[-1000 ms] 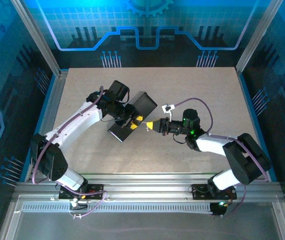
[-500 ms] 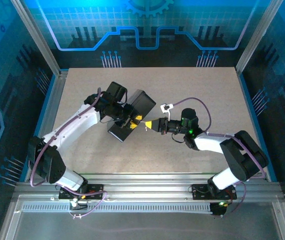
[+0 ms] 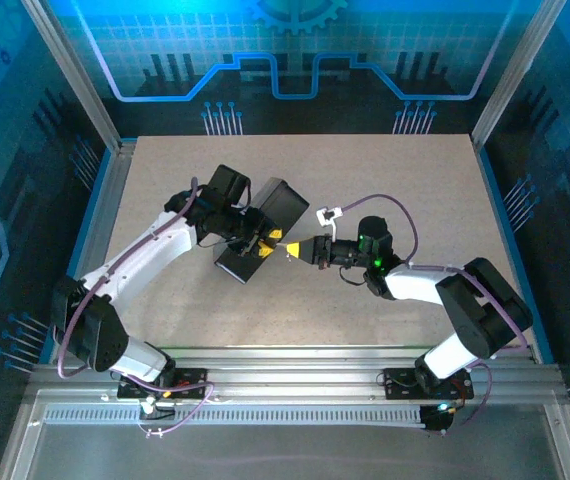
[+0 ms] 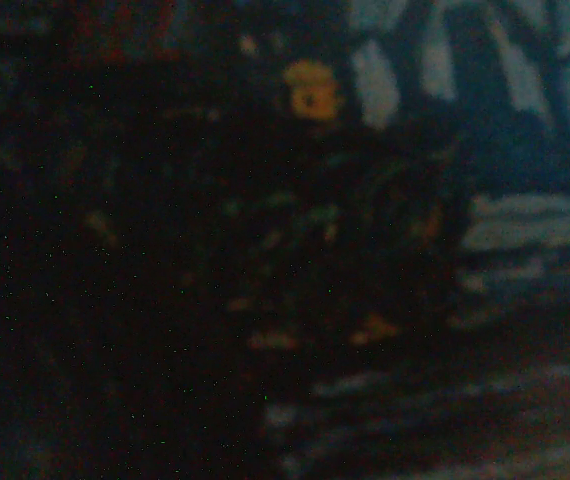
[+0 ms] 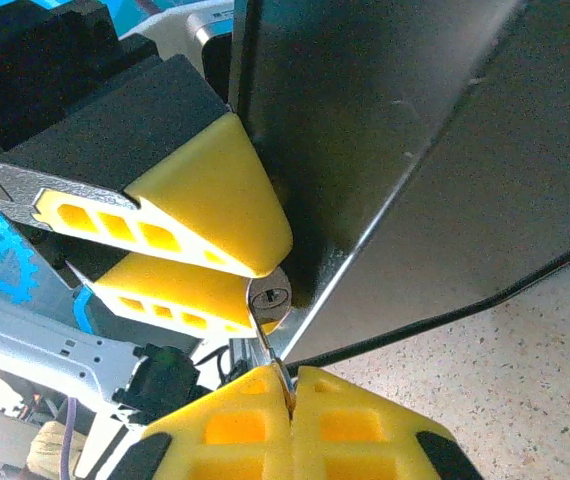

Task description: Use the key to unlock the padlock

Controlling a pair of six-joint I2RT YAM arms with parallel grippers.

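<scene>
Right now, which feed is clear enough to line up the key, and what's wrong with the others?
Right wrist: bright and sharp, the key in the right pincer and the padlock keyway both crisp, with a soft sheen on the box. Left wrist: nearly black and blurred, unusable. Top external: evenly lit and in focus, but those small parts are too tiny to resolve.
</scene>
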